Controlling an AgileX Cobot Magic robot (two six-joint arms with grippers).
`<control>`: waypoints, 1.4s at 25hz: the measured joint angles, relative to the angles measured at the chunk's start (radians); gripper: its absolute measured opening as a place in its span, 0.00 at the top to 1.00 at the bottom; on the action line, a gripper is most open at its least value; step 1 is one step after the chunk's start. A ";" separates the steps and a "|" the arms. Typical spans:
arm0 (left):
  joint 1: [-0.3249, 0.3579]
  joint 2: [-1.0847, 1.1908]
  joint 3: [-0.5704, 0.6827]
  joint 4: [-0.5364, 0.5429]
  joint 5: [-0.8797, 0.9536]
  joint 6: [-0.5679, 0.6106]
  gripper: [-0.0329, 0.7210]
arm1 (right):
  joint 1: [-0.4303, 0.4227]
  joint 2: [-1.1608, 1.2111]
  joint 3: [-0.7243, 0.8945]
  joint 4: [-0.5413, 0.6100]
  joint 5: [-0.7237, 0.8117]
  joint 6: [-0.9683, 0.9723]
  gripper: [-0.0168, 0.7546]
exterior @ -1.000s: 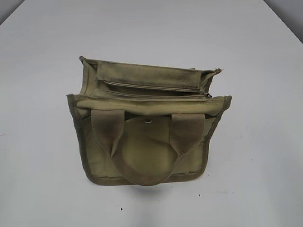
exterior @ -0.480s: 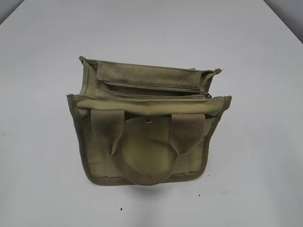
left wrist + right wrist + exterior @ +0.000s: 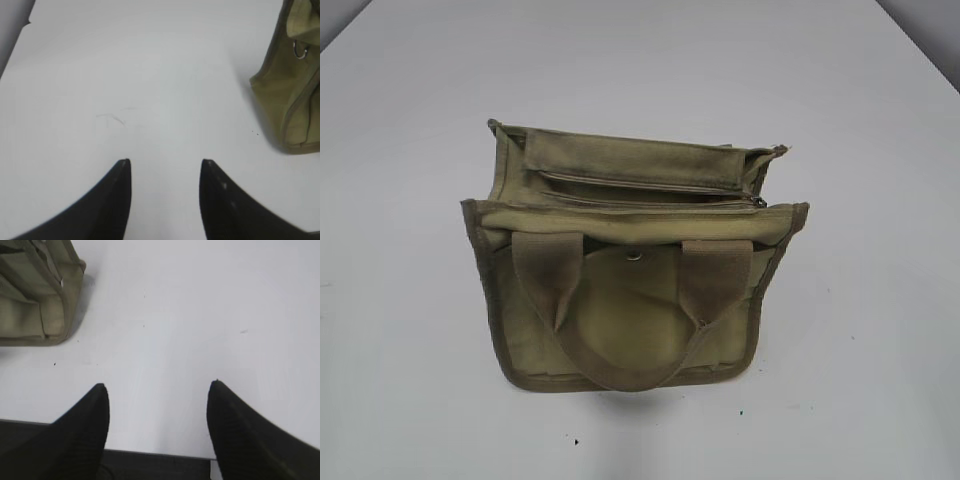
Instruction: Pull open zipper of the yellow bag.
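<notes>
Bright, even light; soft wrist-view blur

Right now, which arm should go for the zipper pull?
Right, probably. The pull tab sits at the right end of the zipper on the yellow bag. Both the right gripper and left gripper are open and empty beside the bag.

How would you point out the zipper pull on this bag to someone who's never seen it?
Find the olive-yellow bag standing on the white table. Along its top runs a long thin zipper; follow it to the right end. The small grey metal pull sits there, unlike the round snap lower on the front, between the handles.
</notes>
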 joint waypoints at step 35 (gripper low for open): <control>0.012 -0.034 0.000 0.000 0.000 0.000 0.60 | -0.021 -0.142 0.000 0.045 -0.001 -0.001 0.35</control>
